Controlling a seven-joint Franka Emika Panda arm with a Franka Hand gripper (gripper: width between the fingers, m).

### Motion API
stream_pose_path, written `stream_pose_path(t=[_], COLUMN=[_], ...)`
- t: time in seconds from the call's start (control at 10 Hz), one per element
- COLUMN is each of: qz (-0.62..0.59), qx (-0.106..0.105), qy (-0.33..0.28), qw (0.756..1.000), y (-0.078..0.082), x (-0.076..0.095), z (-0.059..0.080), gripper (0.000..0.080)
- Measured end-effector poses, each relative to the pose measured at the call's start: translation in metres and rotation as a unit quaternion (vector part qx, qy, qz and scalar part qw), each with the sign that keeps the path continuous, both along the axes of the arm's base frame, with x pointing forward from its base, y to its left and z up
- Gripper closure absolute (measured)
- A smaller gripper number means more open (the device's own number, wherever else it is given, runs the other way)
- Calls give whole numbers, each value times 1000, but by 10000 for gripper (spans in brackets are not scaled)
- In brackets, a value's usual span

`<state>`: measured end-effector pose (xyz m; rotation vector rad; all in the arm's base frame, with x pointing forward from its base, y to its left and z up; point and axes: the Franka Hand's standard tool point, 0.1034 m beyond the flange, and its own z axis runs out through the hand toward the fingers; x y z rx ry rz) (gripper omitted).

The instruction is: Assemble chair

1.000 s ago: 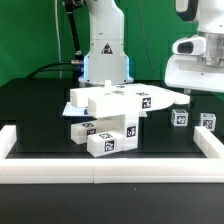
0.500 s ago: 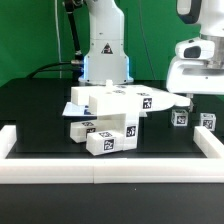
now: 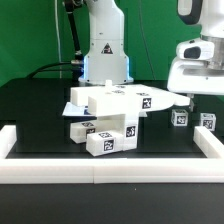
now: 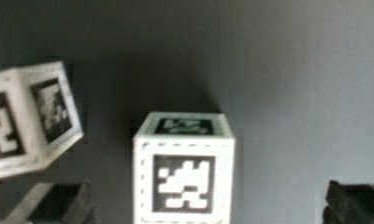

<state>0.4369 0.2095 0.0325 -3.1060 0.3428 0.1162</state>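
Gripper [image 3: 190,98] fingers [image 4: 52,203] wide apart, holding nothing. Small tagged chair block [image 4: 184,165] stands on black table [image 3: 40,100] straight below, centred btw. them; next move prob. plain descent; 2nd block [image 4: 27,115] just beside

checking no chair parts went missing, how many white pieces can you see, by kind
small matte white tagged cubes standing apart: 2
flat matte white slab topping the pile: 1
matte white tagged blocks visible under it: 3
total: 6 visible, more may be hidden
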Motion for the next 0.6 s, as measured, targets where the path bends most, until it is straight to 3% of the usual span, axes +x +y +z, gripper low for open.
stream_pose_path(t=[0.3,0.6], qz=[-24,-27], qx=[1,1], qy=[5,-4], qw=[1000,1000], y=[12,1], x=[-5,0], z=[1,1], gripper=[151,151])
